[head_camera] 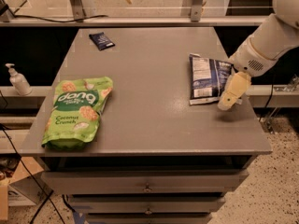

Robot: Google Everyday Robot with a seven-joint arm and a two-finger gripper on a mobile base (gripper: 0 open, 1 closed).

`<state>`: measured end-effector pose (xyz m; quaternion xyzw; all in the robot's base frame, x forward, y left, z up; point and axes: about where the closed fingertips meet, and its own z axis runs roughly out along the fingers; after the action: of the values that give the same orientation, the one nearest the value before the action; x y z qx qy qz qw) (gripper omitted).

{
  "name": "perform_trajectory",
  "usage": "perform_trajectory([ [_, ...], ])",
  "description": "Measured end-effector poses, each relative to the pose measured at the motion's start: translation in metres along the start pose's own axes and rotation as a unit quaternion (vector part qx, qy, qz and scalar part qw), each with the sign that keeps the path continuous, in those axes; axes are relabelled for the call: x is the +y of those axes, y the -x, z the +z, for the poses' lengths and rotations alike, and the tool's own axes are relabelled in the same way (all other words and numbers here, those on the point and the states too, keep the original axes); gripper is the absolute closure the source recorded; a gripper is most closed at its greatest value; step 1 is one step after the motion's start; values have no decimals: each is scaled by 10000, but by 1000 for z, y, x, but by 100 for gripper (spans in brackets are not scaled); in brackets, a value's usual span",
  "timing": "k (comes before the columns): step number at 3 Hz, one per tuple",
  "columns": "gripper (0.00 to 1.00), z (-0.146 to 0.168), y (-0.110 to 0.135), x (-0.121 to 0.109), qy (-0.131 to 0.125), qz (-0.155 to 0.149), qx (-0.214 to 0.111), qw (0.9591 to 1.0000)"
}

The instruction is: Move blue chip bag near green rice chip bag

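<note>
The blue chip bag (208, 78) lies flat on the right side of the grey table top (149, 73), its white label panels facing up. The green rice chip bag (77, 110) with white "dang" lettering lies at the front left of the table. My gripper (231, 96) hangs from the white arm at the right, just off the blue bag's lower right corner and right above the table. It does not hold anything.
A tiny flat dark blue packet (101, 40) lies at the back left of the table. A hand sanitizer bottle (17, 80) stands on a shelf to the left. Drawers (147, 188) sit below the table's front edge.
</note>
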<state>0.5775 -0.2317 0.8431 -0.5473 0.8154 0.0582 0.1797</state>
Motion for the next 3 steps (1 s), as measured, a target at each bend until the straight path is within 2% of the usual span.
perform_trajectory([
  [1, 18, 17, -2, 1, 133, 0, 135, 9998],
  [2, 42, 16, 10, 3, 133, -172, 155, 9996],
  [3, 64, 4, 36, 9, 76, -510, 76, 9986],
])
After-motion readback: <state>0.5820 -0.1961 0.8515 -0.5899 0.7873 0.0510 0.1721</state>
